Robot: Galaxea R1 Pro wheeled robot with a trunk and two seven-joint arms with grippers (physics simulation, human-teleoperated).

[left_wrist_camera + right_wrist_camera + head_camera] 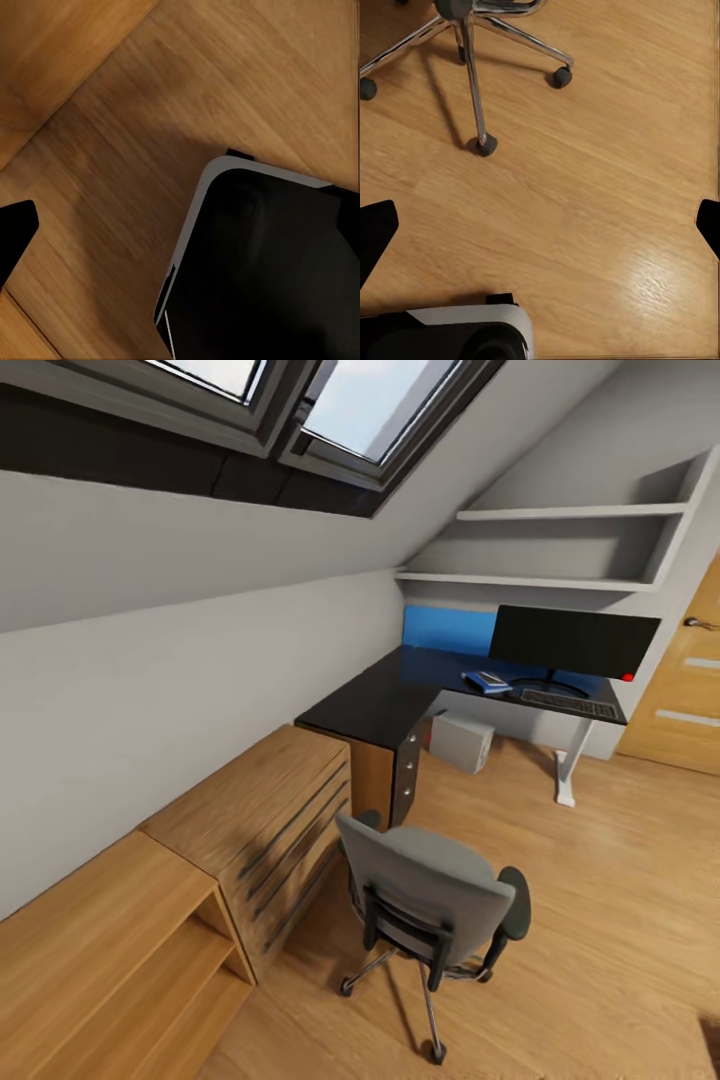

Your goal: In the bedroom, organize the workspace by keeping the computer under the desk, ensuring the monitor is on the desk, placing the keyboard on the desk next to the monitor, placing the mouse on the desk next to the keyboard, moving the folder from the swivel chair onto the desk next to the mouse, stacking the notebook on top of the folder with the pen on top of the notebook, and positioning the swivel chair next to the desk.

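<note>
The black L-shaped desk (pixel 385 700) stands in the far corner. On it are the monitor (pixel 573 642), the keyboard (pixel 570 705) in front of it, and the blue folder (pixel 487 680) to the keyboard's left. Something small lies on the folder, and I cannot tell what it is. The mouse, notebook and pen are too small to make out. Under the desk stands the computer (pixel 462 741). The swivel chair (pixel 435 890) is near me, back towards me, well short of the desk; its chrome base (pixel 472 45) is on the floor. My left gripper (pixel 180 225) and right gripper (pixel 540 225) hang open and empty over the floor.
A light wooden chest (pixel 260 810) with bar handles and a low wooden shelf unit (pixel 110 950) line the left wall. A wooden door (pixel 690 680) is at the far right, with wall shelves (pixel 560 545) above the desk. My own base (pixel 270 270) sits below the grippers.
</note>
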